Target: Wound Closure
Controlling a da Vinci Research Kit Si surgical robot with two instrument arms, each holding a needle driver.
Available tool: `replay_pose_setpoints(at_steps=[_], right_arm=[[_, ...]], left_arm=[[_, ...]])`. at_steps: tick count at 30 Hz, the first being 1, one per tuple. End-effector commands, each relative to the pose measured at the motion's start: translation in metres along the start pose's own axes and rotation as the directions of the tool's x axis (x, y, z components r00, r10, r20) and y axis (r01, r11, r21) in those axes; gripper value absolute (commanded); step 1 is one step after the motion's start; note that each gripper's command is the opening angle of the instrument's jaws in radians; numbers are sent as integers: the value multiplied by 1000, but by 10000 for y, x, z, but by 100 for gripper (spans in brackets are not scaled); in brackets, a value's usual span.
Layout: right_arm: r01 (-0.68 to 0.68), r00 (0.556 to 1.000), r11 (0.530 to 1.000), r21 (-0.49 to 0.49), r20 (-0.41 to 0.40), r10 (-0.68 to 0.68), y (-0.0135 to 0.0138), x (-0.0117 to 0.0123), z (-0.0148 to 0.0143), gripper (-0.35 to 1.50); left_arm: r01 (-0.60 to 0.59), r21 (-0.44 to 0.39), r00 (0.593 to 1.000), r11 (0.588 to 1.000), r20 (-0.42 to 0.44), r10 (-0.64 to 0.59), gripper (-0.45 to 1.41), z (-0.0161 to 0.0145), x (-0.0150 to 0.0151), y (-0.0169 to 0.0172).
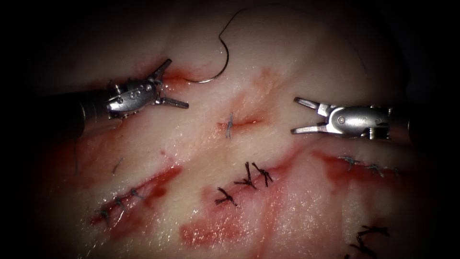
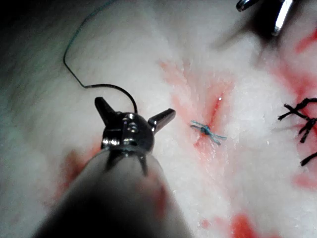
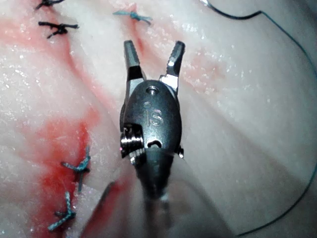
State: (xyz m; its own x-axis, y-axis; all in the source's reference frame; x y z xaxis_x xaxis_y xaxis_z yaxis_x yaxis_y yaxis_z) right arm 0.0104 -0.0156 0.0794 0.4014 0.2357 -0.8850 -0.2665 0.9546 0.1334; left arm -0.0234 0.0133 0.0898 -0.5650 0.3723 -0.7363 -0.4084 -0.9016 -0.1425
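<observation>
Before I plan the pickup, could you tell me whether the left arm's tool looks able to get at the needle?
Probably yes: the left tool is open and empty, and the needle lies free on the tissue just beside its jaws, nothing between.

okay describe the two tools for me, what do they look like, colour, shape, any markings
Both match: the left tool and right tool each have a dark, thin, round shaft ending in a shiny silver metal wrist with small pins or screws and two short tapered silver jaws. The right tool's rounded wrist housing carries faint stamped characters, too small to read.
</observation>
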Motion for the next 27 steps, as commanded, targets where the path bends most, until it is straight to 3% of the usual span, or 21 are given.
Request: replay_pose_setpoints(at_steps=[1,5,8,11,17,22,26,27], right_arm=[[1,1000,1000,1,-2,-1,1,0,10,145],[-8,1000,1000,2,-1,8,1,4,8,145],[-88,996,996,8,-1,88,3,12,5,145],[-174,984,983,-62,-46,172,12,26,1,145],[-248,969,961,-118,-26,247,22,43,-10,143],[-293,956,952,-84,-38,291,18,39,-13,137],[-298,955,951,-83,-40,295,15,38,-11,137],[-313,950,946,-84,-41,310,13,38,-12,130]], left_arm=[[-15,20,1000,1000,25,15,106,15,4,-7],[-41,58,997,997,71,37,105,39,9,-15],[-67,21,982,998,179,62,96,62,2,-9],[-86,-22,961,996,261,88,94,76,-9,0],[-103,-70,951,992,285,119,94,93,-28,-4],[-100,-101,940,990,315,127,94,101,-38,-8],[-73,-127,935,989,336,112,84,105,-45,-7],[-70,-134,936,988,334,112,73,108,-49,-9]])
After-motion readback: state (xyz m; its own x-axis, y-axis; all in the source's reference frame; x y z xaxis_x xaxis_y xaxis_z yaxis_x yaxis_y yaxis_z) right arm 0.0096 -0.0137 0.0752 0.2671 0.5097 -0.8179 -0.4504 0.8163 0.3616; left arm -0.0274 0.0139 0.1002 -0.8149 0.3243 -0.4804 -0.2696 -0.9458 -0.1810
